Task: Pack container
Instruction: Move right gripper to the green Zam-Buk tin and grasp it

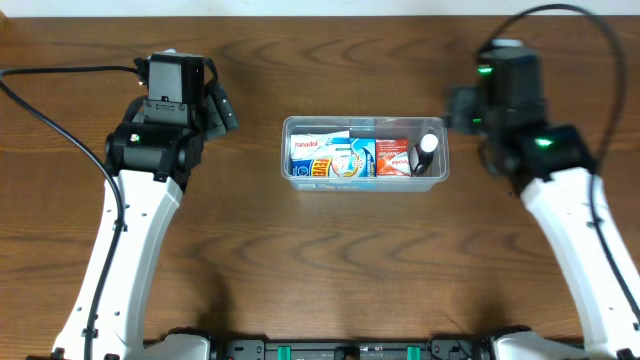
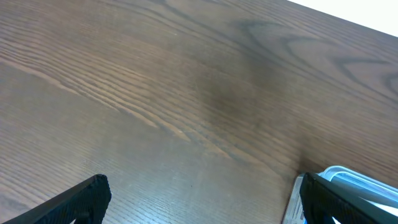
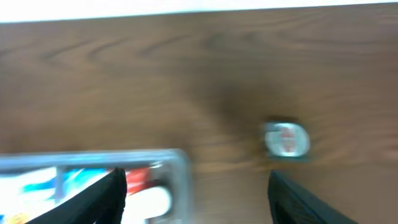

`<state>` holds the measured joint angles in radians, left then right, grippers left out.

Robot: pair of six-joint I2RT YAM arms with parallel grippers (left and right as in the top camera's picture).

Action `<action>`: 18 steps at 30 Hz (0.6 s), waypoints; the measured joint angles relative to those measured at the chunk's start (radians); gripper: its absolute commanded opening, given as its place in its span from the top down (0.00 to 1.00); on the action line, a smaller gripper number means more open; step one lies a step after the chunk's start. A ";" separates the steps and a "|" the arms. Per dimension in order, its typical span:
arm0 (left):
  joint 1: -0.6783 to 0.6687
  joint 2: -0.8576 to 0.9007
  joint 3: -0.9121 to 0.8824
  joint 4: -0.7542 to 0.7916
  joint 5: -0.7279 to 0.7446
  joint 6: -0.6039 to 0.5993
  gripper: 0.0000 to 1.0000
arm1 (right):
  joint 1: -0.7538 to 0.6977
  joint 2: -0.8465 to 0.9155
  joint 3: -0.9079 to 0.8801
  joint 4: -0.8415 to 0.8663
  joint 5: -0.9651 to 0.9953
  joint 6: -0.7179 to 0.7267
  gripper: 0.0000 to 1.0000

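The clear plastic container (image 1: 287, 126) sits in the middle of the table. It holds a Panadol box (image 1: 306, 146), a blue and white box (image 1: 348, 160), a red box (image 1: 393, 157) and a black and white bottle (image 1: 426, 152). My left gripper (image 1: 222, 110) is open and empty over bare table, left of the container; the container's corner (image 2: 351, 177) shows at the lower right of the left wrist view, between the open fingers (image 2: 205, 205). My right gripper (image 1: 460, 106) is open and empty just right of the container. The right wrist view is blurred, with the container's end (image 3: 177, 159) by the fingers (image 3: 196, 196).
A small dark green box with a round white and red label (image 3: 285, 138) lies on the table beyond the right gripper; the overhead view does not show it. The table is dark wood (image 1: 340, 260). Black cables trail from both arms at the back.
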<state>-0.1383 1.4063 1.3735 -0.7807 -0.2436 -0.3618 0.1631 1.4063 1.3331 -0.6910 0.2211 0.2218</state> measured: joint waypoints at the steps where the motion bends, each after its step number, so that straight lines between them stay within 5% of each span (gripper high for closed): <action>1: 0.000 0.000 0.000 0.000 0.000 0.000 0.02 | -0.041 -0.001 0.000 -0.002 0.007 -0.009 0.28; 9: 0.000 0.000 0.000 0.000 0.000 0.000 0.02 | -0.364 0.105 0.000 0.026 -0.060 -0.110 0.27; 15: 0.000 0.000 0.000 0.000 0.000 0.000 0.02 | -0.472 0.258 0.000 0.087 -0.164 -0.206 0.01; 18: 0.000 0.000 0.000 0.000 0.000 0.000 0.02 | -0.472 0.335 0.000 0.117 -0.194 -0.251 0.01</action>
<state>-0.1383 1.4063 1.3735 -0.7811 -0.2436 -0.3618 -0.3092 1.7416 1.3331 -0.5739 0.0269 -0.0296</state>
